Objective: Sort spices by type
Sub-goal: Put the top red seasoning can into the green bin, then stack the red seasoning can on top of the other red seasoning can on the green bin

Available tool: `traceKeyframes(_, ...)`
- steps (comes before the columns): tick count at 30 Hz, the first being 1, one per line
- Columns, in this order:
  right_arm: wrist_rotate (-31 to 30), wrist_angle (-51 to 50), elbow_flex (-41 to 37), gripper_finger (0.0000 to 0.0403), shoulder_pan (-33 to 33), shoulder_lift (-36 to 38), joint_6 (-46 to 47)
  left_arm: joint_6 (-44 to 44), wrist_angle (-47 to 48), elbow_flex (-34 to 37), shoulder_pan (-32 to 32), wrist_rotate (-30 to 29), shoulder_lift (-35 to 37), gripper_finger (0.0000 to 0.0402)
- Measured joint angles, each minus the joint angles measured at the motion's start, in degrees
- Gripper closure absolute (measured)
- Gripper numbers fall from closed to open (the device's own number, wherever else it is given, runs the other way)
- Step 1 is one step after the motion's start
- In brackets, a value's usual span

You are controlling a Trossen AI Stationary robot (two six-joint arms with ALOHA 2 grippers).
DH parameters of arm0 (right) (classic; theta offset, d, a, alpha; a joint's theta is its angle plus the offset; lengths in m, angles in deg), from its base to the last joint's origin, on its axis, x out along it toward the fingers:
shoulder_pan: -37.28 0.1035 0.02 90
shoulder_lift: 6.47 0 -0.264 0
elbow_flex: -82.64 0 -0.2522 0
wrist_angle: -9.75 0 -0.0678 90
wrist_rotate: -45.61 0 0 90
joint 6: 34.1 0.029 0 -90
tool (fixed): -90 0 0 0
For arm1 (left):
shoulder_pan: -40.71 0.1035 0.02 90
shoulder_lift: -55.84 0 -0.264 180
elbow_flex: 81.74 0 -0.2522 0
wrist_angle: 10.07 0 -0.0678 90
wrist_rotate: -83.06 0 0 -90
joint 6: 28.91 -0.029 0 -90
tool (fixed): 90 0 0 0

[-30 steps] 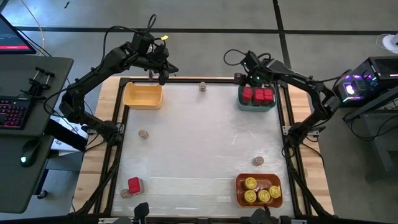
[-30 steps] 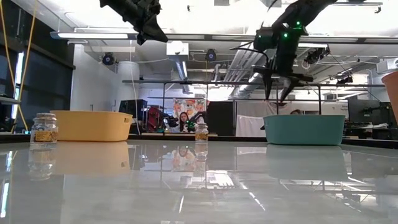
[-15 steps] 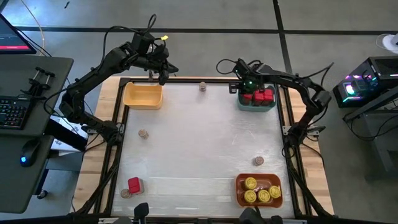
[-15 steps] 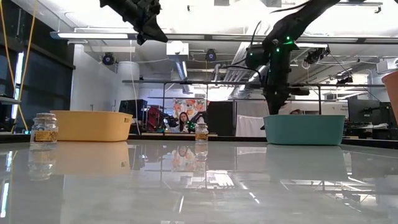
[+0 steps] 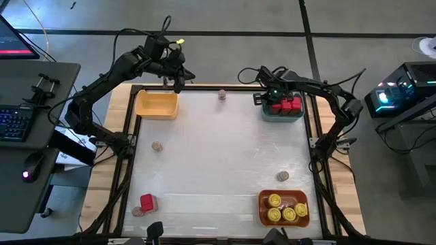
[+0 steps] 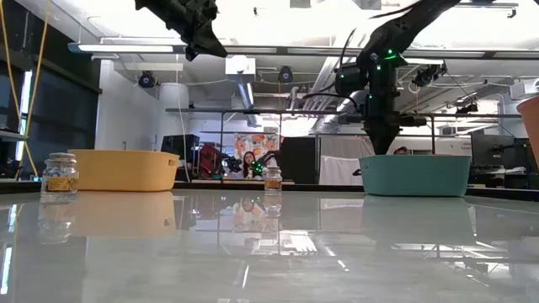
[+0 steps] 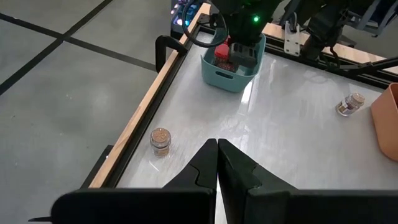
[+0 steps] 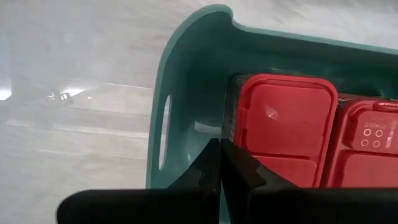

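Red tins (image 5: 146,201): one on table, three visible in teal bin (image 5: 267,116)
Yellow-lidded jars (image 5: 274,200): four
Tan-brown jars (image 5: 157,146): four
Bins: three

Yellow bin (image 5: 157,105), teal bin (image 5: 281,113), orange bin (image 5: 283,208)

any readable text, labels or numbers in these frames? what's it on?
None legible.
Red tin in the teal bin: small embossed marks on the lid, too blurred to read.
Brown jar: label band, too small to read.
Poster in the room behind: too small to read.
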Motion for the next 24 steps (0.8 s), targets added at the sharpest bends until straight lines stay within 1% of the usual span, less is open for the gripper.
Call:
traceKeyframes(3,0.42,0.03,0.65,0.0402,0.22,0.04,0.01,-0.23,0.01,0.0,0.0,0.0,0.0,0.0401)
traceKeyframes(7,0.4,0.22,3.72,0.0402,0.37,0.22,0.0,-0.57,0.02,0.0,0.0,-0.02,0.0,0.0402)
traceKeyframes(11,-0.84,-1.03,6.69,0.0402,0.03,0.24,-1.38,-0.53,0.03,0.0,0.0,-0.02,0.0,0.0401)
traceKeyframes(15,-4.17,-3.19,7.57,0.0402,-1.01,0.24,-1.27,-0.59,0.09,0.0,0.0,0.0,0.0,0.0402)
traceKeyframes(18,-3.82,-3.47,7.61,0.0403,-1.83,0.24,-1.25,-1.62,0.5,0.0,0.0,-0.02,0.0,0.0402)
traceKeyframes(20,-1.75,-3.4,7.61,0.0403,-1.88,0.24,-1.97,-3.32,2.11,0.0,0.0,0.07,0.0,0.0401)
traceKeyframes(22,-0.65,-3.6,7.61,0.0403,-0.88,0.53,-3.46,-4.86,6.03,0.0,-0.24,1.42,0.0,0.0402)
traceKeyframes(24,-1.86,-3.86,7.61,0.0403,0.92,1.2,-4.12,-4.48,12.02,0.02,-0.71,3.73,0.0,0.0402)
